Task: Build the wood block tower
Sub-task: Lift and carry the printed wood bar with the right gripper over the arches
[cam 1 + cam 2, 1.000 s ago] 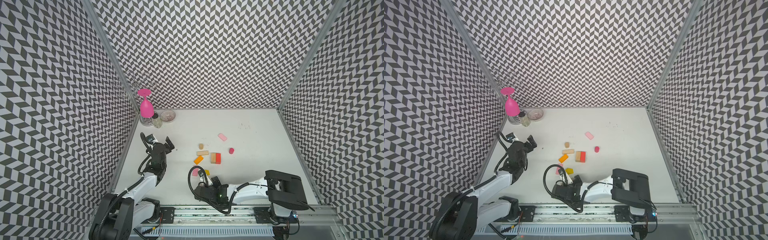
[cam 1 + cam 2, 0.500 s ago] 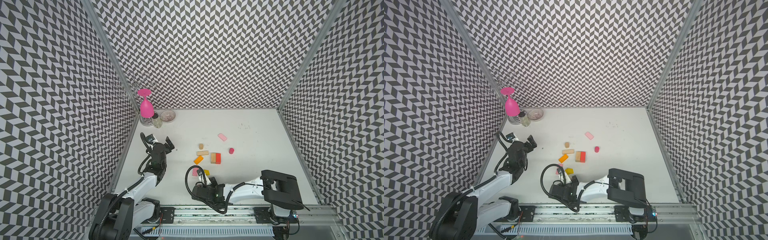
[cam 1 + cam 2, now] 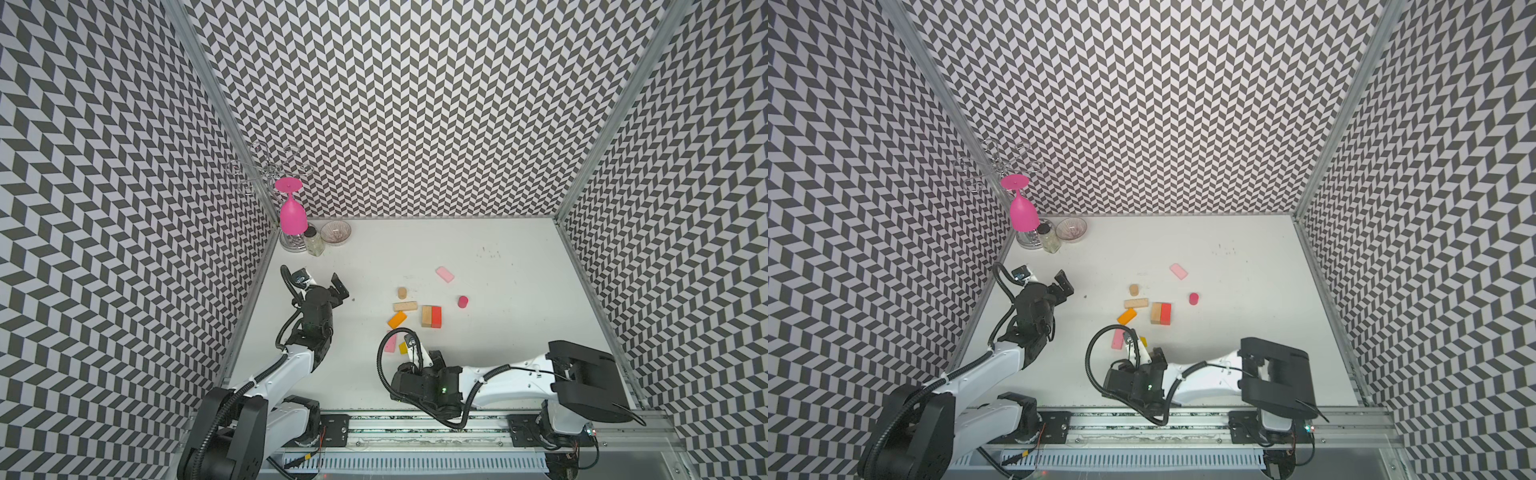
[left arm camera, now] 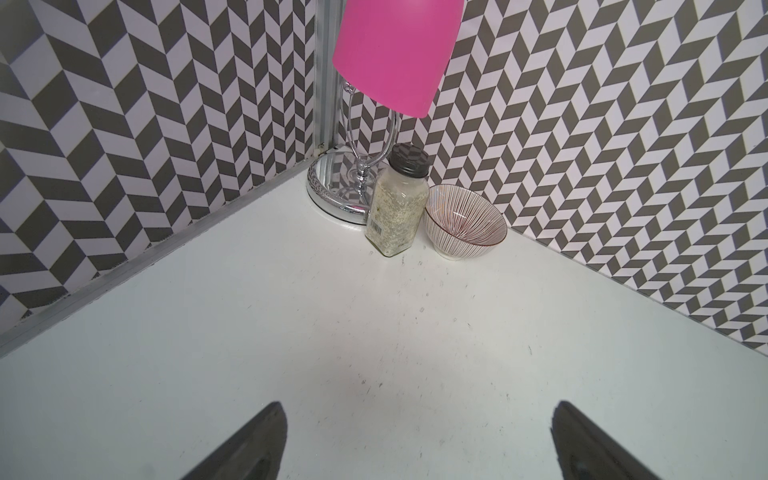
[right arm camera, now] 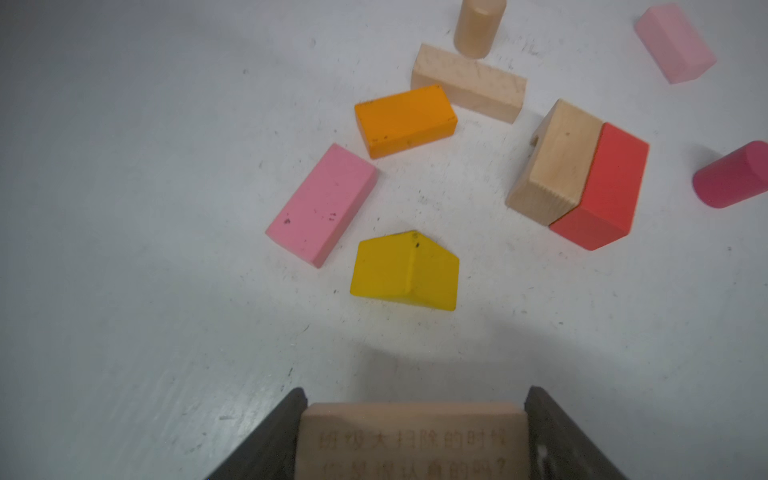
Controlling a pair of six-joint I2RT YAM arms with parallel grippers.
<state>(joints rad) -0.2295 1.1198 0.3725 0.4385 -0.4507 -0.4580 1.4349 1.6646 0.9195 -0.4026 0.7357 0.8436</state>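
Loosely scattered wood blocks (image 5: 405,120), right jaws clamping a tan engraved block (image 5: 411,440), left jaws spread empty

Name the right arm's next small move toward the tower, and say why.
Probably lift the engraved tan block straight up, clear of the table. The right gripper is shut on it, no blocks are stacked yet, and the yellow roof-shaped block lies just ahead, so sliding forward low might knock it.
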